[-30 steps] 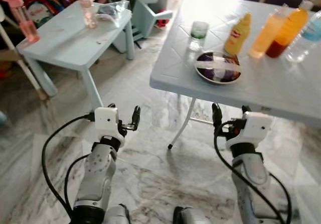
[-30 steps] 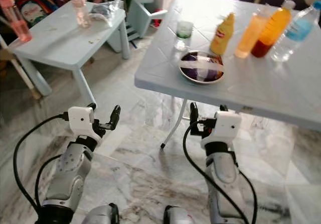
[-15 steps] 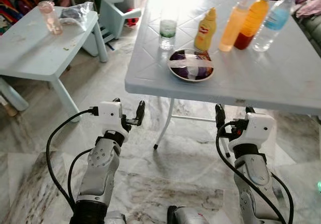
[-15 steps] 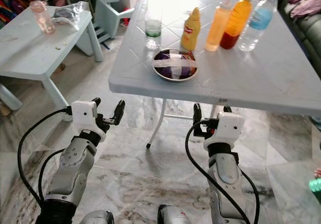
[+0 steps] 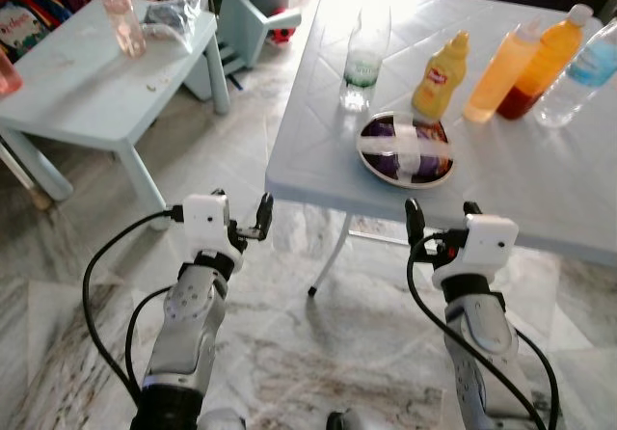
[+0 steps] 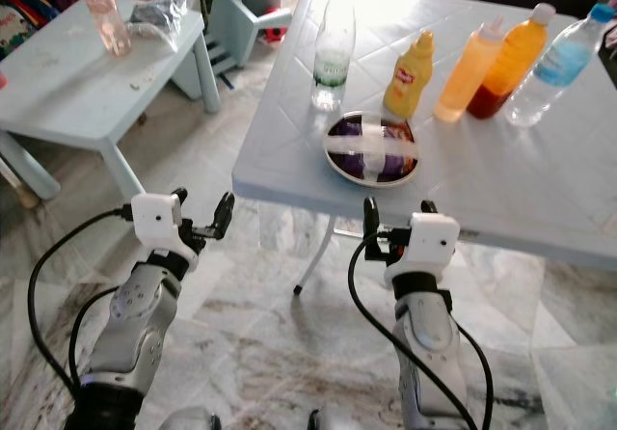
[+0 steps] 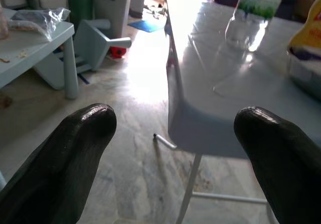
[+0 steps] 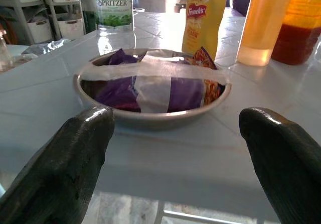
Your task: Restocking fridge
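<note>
Left to right, you've got two tables: a small pale blue table (image 5: 106, 83) in the upper left of the frame with one pink cup (image 5: 120, 21) and one crinkled plastic bag (image 5: 175, 11) on it, then the big white table (image 5: 540, 179) filling the upper right. On the big one, count five bottles in a row: one clear Spritzer water bottle (image 5: 364, 40), one yellow mustard bottle (image 5: 437, 73), one pale orange bottle (image 5: 496, 71), one deeper orange bottle with red at the bottom (image 5: 540, 62), and one blue-tinted water bottle (image 5: 581, 73). There's also one metal bowl (image 5: 406, 148) in front of the mustard, near the table's front edge, holding purple snack packets under a strip of tape. Your left gripper (image 5: 239, 220) sits lower left, out over the marble floor (image 5: 318, 353), fingers spread and holding nothing. Your right gripper (image 5: 439, 214) is lower center-right, just short of the table edge, also released and empty. The right wrist view gives you what the head views can't: the French's and Spritzer labels are readable, and the bowl sits ahead, beyond its fingertips (image 8: 60, 158).
</note>
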Tool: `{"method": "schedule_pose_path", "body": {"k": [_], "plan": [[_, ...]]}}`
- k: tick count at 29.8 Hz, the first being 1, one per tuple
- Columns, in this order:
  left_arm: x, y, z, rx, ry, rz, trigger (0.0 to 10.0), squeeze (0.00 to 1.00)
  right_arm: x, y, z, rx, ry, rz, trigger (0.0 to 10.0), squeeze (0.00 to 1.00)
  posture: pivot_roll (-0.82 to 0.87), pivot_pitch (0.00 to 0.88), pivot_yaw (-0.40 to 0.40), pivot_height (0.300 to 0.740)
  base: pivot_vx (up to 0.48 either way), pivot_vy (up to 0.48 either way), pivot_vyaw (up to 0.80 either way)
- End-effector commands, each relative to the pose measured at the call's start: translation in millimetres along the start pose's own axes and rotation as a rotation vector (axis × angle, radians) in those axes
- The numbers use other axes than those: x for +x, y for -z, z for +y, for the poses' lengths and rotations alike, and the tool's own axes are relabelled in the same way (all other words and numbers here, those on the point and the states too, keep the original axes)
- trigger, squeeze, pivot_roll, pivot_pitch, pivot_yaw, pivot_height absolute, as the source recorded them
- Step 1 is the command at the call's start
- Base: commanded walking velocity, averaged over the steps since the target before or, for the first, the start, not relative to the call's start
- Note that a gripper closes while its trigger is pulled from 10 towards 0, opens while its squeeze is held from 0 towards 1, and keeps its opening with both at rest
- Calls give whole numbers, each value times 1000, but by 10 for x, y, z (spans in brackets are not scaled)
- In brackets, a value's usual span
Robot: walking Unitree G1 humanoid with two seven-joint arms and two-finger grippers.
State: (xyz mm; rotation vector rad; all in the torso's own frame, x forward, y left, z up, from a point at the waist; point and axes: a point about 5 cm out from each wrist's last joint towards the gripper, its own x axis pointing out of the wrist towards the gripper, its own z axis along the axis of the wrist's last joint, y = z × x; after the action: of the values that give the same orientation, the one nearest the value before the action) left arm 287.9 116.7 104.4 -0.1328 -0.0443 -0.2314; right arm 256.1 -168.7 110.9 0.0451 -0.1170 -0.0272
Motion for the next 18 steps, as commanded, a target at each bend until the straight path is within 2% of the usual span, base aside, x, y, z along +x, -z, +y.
{"method": "schedule_pose_path", "body": {"k": [1, 7, 18], "plan": [[-17, 9, 9, 12, 4, 13, 10000, 0, -6, 9, 7, -8, -1, 2, 10000, 0, 26, 135, -31, 740, 304, 0, 0], [-21, 4, 11, 5, 6, 11, 10000, 0, -6, 14, 21, -14, -7, 1, 10000, 0, 28, 136, -31, 740, 261, 0, 0], [-24, 17, 7, 11, 5, 22, 10000, 0, 102, -28, -63, -23, 29, -18, 10000, 0, 26, 140, -29, 740, 0, 0, 0]]}}
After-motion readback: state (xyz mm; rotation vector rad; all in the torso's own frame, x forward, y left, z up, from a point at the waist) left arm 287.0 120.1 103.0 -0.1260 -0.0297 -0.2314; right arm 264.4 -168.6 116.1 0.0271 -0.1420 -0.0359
